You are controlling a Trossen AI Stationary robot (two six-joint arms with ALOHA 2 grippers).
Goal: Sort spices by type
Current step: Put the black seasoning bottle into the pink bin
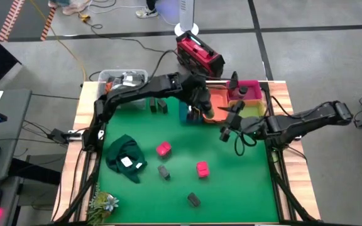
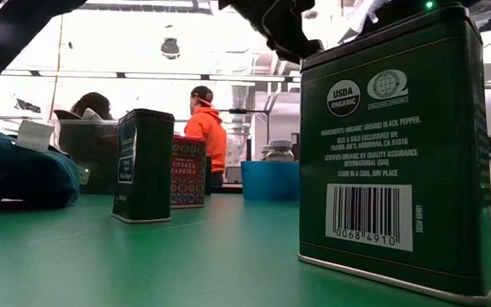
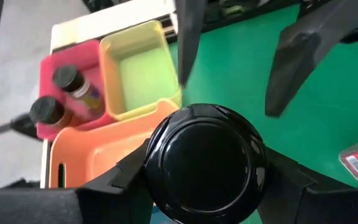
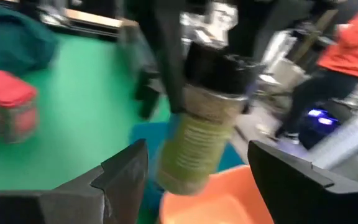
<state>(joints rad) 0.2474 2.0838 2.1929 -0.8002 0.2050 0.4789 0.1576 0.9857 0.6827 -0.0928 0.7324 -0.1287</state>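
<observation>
My left gripper (image 1: pixel 204 108) is shut on a spice jar (image 4: pixel 199 134) with a black cap and a yellowish label, held over the orange bin (image 1: pixel 222 99). In the left wrist view the cap (image 3: pixel 205 158) fills the space between the fingers. My right gripper (image 1: pixel 231 123) is open and empty just right of the jar; its fingers frame the jar in the right wrist view (image 4: pixel 197 180). Two dark-capped jars (image 3: pixel 64 93) stand in the pink bin (image 1: pixel 249 90). Two red boxes (image 1: pixel 163 149) (image 1: pixel 202 168) and two dark tins (image 1: pixel 163 171) (image 1: pixel 193 199) stand on the green mat. My left gripper pinches the jar at its top end, one finger on each side of the black cap (image 3: pixel 160 155). The fingers come from above, pointing down. The jar hangs below them, tilted, clear of the orange bin (image 4: pixel 229 199).
A yellow-green bin (image 3: pixel 135 68) stands empty beside the pink one, and a blue bin (image 1: pixel 186 114) stands left of the orange one. More dark tins (image 1: pixel 158 105) stand at the back. A dark green cloth (image 1: pixel 126 157) lies at the left, a clear tub (image 1: pixel 123 80) at the far left corner.
</observation>
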